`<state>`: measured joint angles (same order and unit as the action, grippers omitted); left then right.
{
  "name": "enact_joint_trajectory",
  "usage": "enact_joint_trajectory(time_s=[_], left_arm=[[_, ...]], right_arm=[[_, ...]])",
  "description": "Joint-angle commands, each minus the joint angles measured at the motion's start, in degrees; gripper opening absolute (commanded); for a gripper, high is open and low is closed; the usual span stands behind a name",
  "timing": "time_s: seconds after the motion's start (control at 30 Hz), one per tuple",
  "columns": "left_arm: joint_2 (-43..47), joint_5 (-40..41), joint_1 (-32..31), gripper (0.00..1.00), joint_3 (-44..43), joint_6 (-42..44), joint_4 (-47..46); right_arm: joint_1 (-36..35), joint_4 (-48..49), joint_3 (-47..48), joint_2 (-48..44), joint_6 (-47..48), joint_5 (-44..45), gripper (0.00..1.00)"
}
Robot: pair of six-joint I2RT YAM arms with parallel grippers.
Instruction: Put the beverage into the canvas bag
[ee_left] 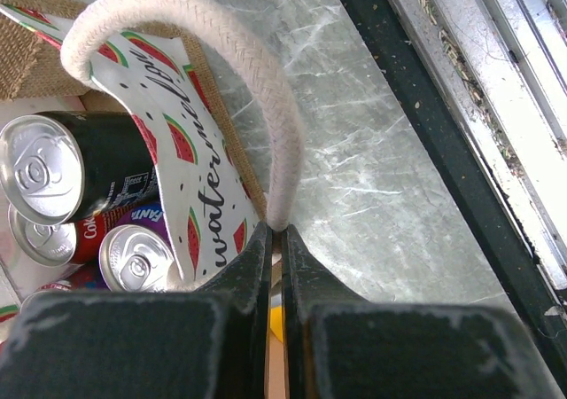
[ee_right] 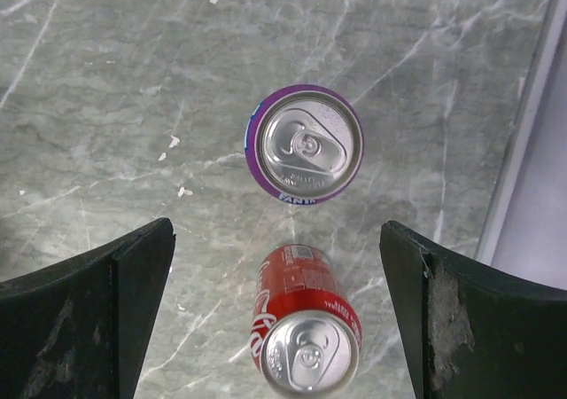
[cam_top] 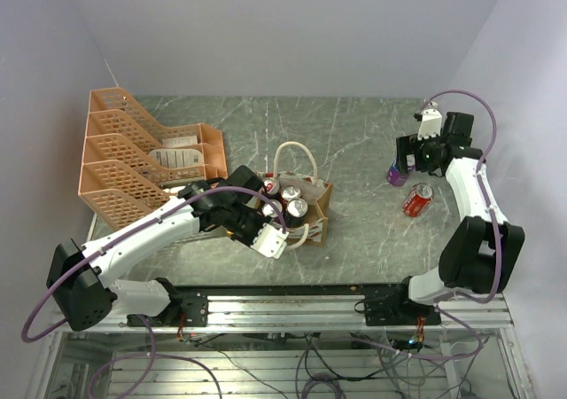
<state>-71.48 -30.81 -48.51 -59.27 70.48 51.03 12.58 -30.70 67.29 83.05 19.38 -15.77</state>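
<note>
- From above, the nearest thing is a bare aluminium rail (cam_top: 292,306) that carries both arm bases, with loose cables below it.
- Beyond it is a grey-green marbled stone counter (cam_top: 354,133).
- The canvas bag (cam_top: 321,213) stands near the middle. It is a small, boxy tan tote, open at the top, with several silver can tops (cam_top: 295,206) packed inside.
- The left hand (cam_top: 285,234) reaches to the bag's near edge.
- An orange plastic mesh rack (cam_top: 133,164) with stepped trays stands at the far left.
- At the far right, the right hand (cam_top: 403,161) hangs over a purple can (cam_top: 395,176). A red can (cam_top: 417,199) is just beside that one. Both are on the counter, well apart from the bag.
- At the left wrist, the black fingers (ee_left: 257,275) fill the bottom of the view. They are pressed together, pinching the end of a thick white braided rope handle (ee_left: 221,53), which arches up over the bag.
- The bag's white front panel (ee_left: 204,177) is printed with red watermelon slices and script lettering.
- Inside the bag, a black can (ee_left: 80,164) leans above a red-labelled can (ee_left: 53,235) and a purple-labelled can (ee_left: 133,253).
- At the right wrist, two scuffed black fingers (ee_right: 97,310) stand wide apart, holding nothing.
- Between and beyond the fingers, the purple can (ee_right: 304,144) stands upright, its round silver lid facing the camera.
- The red can (ee_right: 306,328) is closer. Its lid and one side show, and I cannot tell whether it is upright.
</note>
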Motion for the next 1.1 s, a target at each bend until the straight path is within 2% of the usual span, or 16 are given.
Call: enact_joint_trajectory(time_s=[0.0, 0.4, 0.6, 0.87, 1.07], left_arm=[[0.8, -2.1, -0.7, 0.07, 0.6, -0.2, -2.1], [0.9, -1.9, -0.8, 0.07, 0.7, -0.4, -2.0], [1.0, -1.8, -0.8, 0.07, 0.7, -0.3, -1.9], [0.6, -1.7, -0.8, 0.07, 0.6, -0.1, -1.9], [0.5, -1.8, -0.8, 0.07, 0.4, -0.1, -1.8]], right_arm=[[0.3, 0.6, 3.3, 4.2, -0.3, 0.2, 1.00], [0.6, 2.4, 8.6, 15.3, -1.3, 2.0, 0.99], [0.8, 1.3, 11.3, 19.5, -0.6, -0.6, 0.94], [0.9, 1.1, 12.4, 21.3, -0.2, -2.2, 0.80], [0.9, 0.0, 13.3, 20.6, 0.9, -4.9, 0.59]])
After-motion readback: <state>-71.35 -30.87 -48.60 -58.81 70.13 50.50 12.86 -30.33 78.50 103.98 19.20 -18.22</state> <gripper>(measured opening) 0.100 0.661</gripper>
